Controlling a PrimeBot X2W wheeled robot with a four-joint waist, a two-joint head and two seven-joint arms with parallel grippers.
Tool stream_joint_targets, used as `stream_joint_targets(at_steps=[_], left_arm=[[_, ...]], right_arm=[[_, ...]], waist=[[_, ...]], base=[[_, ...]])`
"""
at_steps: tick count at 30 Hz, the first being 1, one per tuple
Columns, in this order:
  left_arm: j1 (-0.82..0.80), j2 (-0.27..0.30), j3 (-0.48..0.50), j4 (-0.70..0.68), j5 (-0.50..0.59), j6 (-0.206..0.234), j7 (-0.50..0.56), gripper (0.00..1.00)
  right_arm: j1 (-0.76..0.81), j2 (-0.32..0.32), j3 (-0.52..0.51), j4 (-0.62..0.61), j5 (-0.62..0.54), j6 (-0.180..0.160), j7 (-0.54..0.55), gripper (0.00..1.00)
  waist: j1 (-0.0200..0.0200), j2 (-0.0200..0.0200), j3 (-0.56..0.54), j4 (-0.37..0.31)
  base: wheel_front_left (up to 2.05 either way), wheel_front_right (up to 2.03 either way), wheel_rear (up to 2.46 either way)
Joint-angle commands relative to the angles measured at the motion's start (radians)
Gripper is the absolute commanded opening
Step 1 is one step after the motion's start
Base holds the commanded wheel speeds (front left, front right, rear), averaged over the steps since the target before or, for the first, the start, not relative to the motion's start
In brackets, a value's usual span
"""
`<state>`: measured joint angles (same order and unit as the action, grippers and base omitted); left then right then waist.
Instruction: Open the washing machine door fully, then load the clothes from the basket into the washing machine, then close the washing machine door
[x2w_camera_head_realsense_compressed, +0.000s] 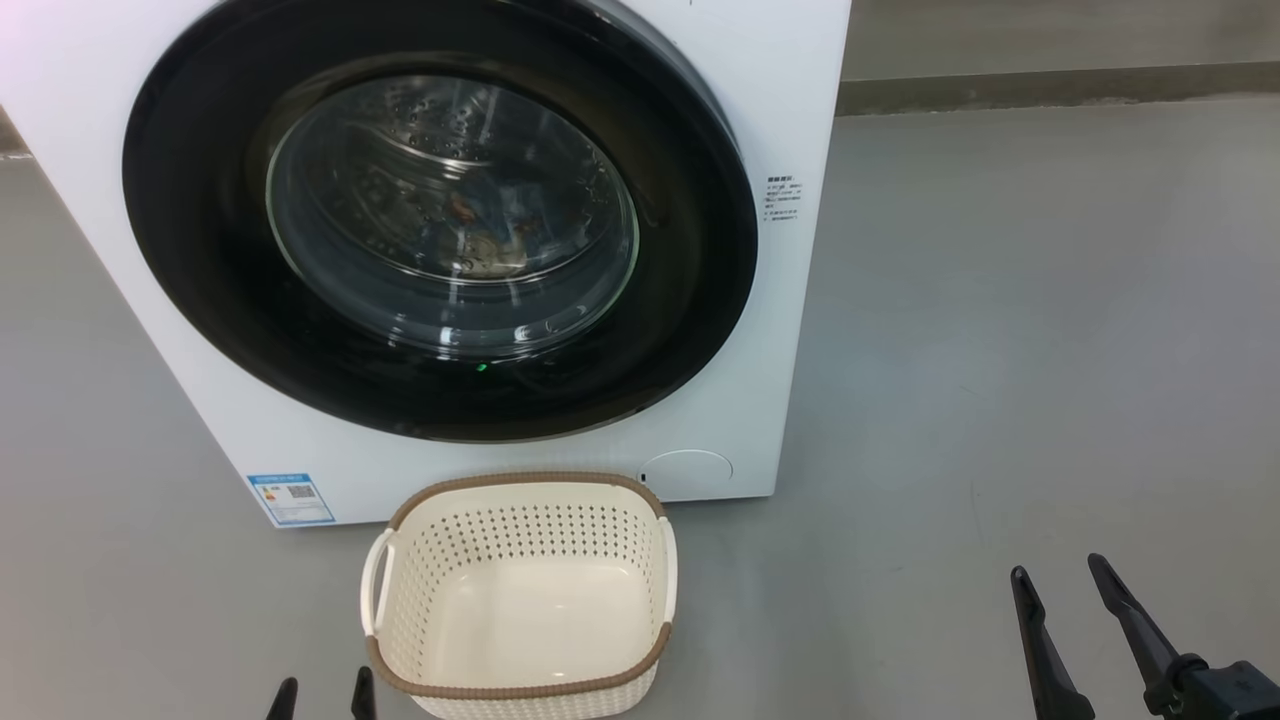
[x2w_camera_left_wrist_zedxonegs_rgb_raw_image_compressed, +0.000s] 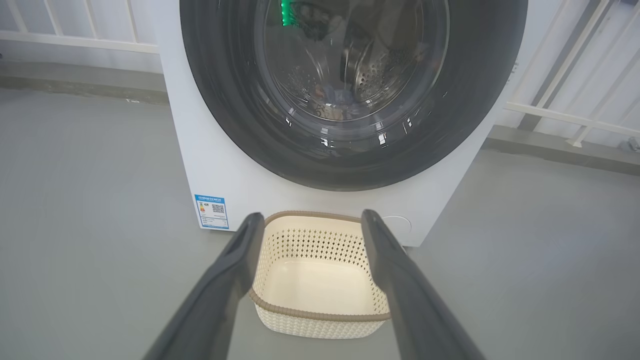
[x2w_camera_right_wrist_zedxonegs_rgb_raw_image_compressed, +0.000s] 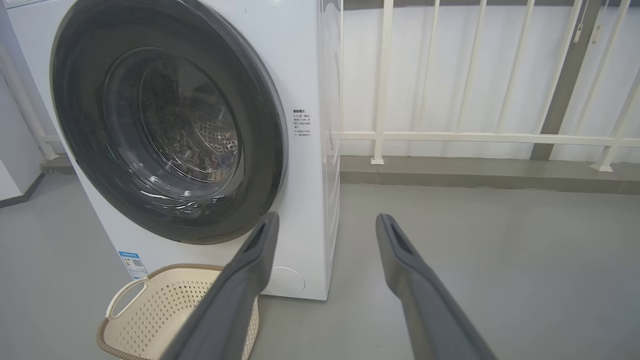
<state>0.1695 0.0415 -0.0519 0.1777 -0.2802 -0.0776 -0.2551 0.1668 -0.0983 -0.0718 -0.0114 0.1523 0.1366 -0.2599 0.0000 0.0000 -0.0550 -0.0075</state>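
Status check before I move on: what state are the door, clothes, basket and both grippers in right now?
washing machine door: shut.
clothes: inside the washing machine, seen through the door glass.
basket: empty, upright on the floor in front of the machine.
left gripper: open, holding nothing.
right gripper: open, holding nothing.

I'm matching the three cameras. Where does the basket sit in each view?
Head view: basket bottom centre, before the washing machine.
Left wrist view: lower centre, between the fingers.
Right wrist view: bottom left corner.
Shared landmark: the blue label sticker on the machine.
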Motion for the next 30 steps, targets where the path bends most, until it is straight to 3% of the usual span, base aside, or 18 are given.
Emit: stream_joint_targets(at_steps=[1, 6, 7, 8, 18, 22, 30], left_arm=[[-0.013, 0.009, 0.034, -0.03, -0.009, 0.006, -0.007, 1.0], [-0.011, 0.009, 0.047, -0.041, -0.044, 0.01, -0.007, 1.0], [-0.012, 0.009, 0.05, -0.044, -0.048, 0.011, -0.007, 0.0], [0.01, -0.001, 0.014, -0.01, -0.045, 0.006, 0.0, 0.0], [0.0, -0.008, 0.018, 0.026, -0.12, 0.002, 0.024, 0.0], [-0.009, -0.007, 0.022, 0.028, -0.161, 0.0, 0.035, 0.0], [-0.026, -0.006, 0.031, 0.03, -0.233, -0.003, 0.055, 0.0]], right_arm=[[-0.018, -0.011, 0.025, -0.021, -0.012, -0.006, -0.002, 1.0], [-0.015, -0.01, 0.024, -0.02, -0.008, -0.006, -0.002, 1.0], [-0.015, -0.01, 0.023, -0.021, -0.007, -0.006, -0.002, 0.0], [0.0, 0.002, 0.0, 0.007, 0.001, 0.0, 0.0, 0.0], [-0.011, 0.008, 0.002, 0.055, 0.091, 0.0, 0.021, 0.0], [-0.02, 0.008, 0.003, 0.063, 0.139, 0.0, 0.031, 0.0], [-0.037, 0.008, 0.004, 0.076, 0.223, -0.001, 0.05, 0.0]], waist=[[0.0, 0.0, -0.001, 0.001], [0.0, 0.0, -0.001, 0.006], [0.0, 0.0, 0.0, 0.007], [0.0, 0.0, 0.0, 0.007], [0.0022, 0.0, 0.001, 0.007], [0.0002, 0.0, 0.004, 0.007], [0.0, 0.0, 0.008, 0.007]], base=[[0.0, 0.0, 0.0], [0.0, 0.0, 0.0], [0.0, 0.0, 0.0], [0.0, 0.0, 0.0], [0.0, 0.0, 0.0], [0.0, 0.0, 0.0], [0.0, 0.0, 0.0]])
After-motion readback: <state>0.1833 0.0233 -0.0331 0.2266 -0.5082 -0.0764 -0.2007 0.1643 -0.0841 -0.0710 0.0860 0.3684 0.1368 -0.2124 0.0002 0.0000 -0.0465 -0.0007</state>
